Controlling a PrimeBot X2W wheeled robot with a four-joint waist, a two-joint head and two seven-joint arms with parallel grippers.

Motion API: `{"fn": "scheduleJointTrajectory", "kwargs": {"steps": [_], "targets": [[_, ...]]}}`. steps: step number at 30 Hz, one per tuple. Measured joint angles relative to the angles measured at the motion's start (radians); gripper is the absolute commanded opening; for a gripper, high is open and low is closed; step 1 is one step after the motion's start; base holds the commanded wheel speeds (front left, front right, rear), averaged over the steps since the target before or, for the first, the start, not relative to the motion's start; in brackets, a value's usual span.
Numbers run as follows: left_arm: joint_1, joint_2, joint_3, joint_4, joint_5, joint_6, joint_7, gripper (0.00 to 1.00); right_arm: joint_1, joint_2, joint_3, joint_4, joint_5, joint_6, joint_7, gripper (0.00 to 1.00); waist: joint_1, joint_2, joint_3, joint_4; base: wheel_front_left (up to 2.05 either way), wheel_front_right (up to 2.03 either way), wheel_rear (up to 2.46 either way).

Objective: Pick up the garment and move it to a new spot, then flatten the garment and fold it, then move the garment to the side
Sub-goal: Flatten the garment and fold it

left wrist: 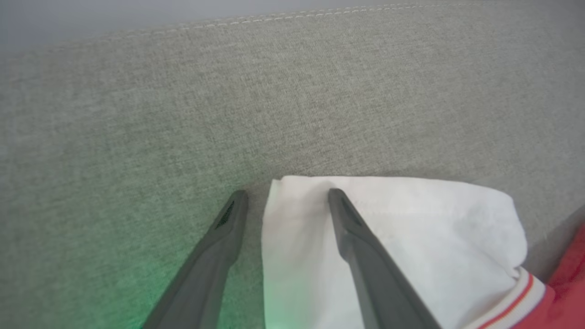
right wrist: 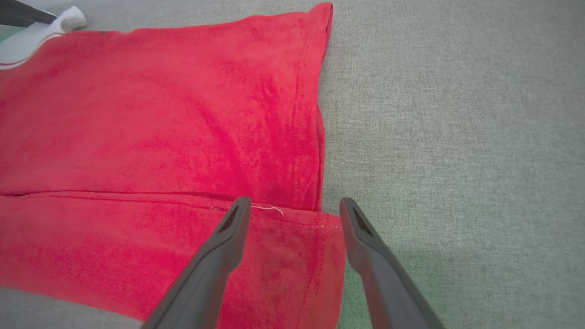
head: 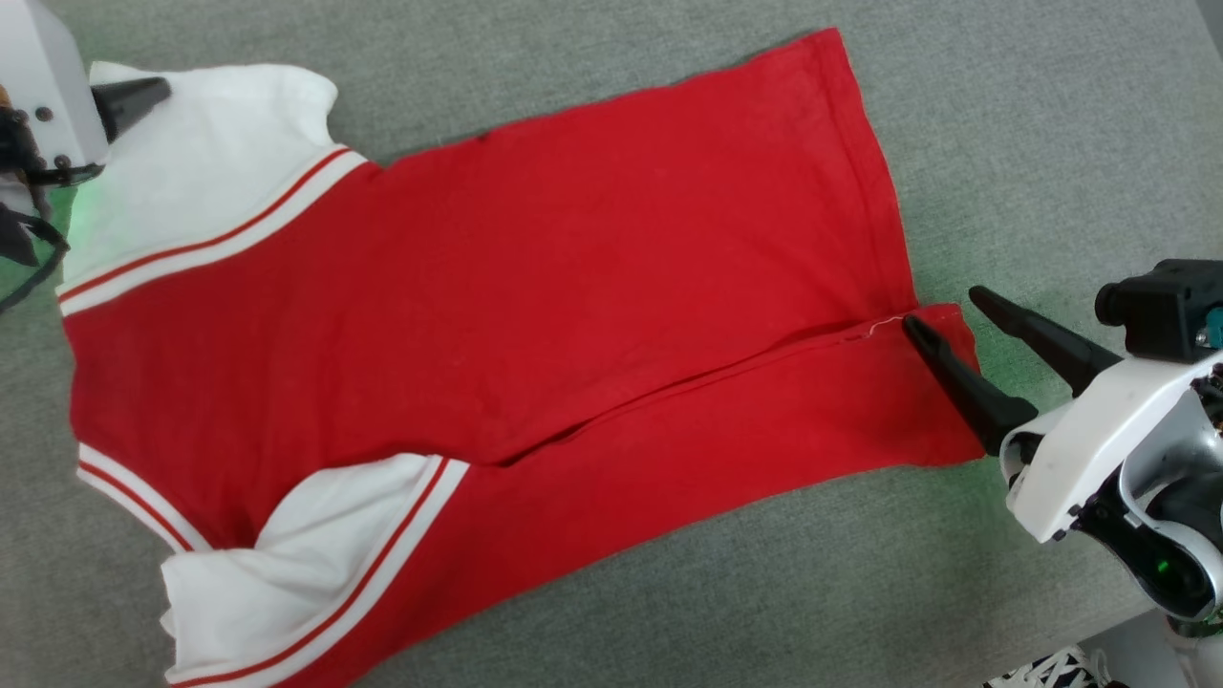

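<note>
Head view: right end effector straddles garment's hem.

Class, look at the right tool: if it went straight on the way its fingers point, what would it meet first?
Probably the hem of the red jersey: the right tool straddles that edge, one finger over red cloth, the other over the grey woven surface. Depth is unclear.

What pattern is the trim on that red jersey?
The trim is white with red stripes; head view shows it best.
</note>
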Motion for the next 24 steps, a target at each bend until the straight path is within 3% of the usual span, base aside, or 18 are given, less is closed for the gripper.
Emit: {"fn": "scheduleJointTrajectory", "kwargs": {"steps": [1,6,12,19,24], "targets": [[-0.004,-0.003,-0.003,0.007,0.0,-0.003,0.005,0.0,-0.002,0.0,0.0,-0.001,0.0,0.0,0.0,1.0,0.0,-0.0001,-0.001,0.002,0.0,0.0,0.0],[-0.016,-0.033,-0.018,0.032,-0.001,-0.02,0.0,0.0,-0.056,-0.015,-0.001,-0.012,0.001,0.0,0.021,1.0,0.0,-0.0001,-0.004,0.015,0.0,0.0,0.0],[-0.047,-0.065,-0.04,0.048,0.008,-0.036,-0.019,0.0,-0.253,-0.027,0.023,0.047,0.034,0.0,0.12,1.0,0.0,0.0,0.005,0.038,0.0,0.0,0.0],[-0.089,-0.113,-0.063,0.056,0.014,-0.045,-0.042,0.0,-0.518,-0.02,0.119,0.281,0.051,0.0,0.277,1.0,0.0,-0.0001,0.029,0.08,0.0,0.0,0.0],[-0.114,-0.137,-0.078,0.056,0.013,-0.048,-0.05,0.0,-0.652,-0.012,0.171,0.473,0.035,0.0,0.326,1.0,0.0,0.0,0.048,0.112,0.0,0.0,0.0]]}}
